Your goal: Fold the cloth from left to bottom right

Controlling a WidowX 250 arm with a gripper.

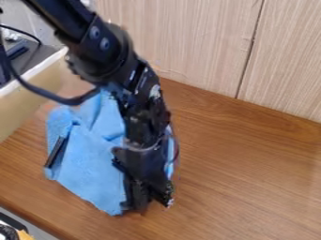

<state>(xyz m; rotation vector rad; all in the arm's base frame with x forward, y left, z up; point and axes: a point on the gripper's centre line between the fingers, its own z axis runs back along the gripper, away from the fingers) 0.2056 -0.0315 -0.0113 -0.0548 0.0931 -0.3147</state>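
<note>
Cloth [91, 161] under stick [56, 152], behind arm [103, 51]

The blue cloth [94, 164] lay wrinkled on the left part of the wooden table [251, 187]. The black arm [103, 51] was at the far left, and its gripper [148, 197] hung down at the cloth's near right side. At far stood a pale panelled wall [182, 37].

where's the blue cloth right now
In the camera view, the blue cloth lies left of centre on the wooden table, partly hidden behind the black tool, with a thin black strip at its left side.
</note>
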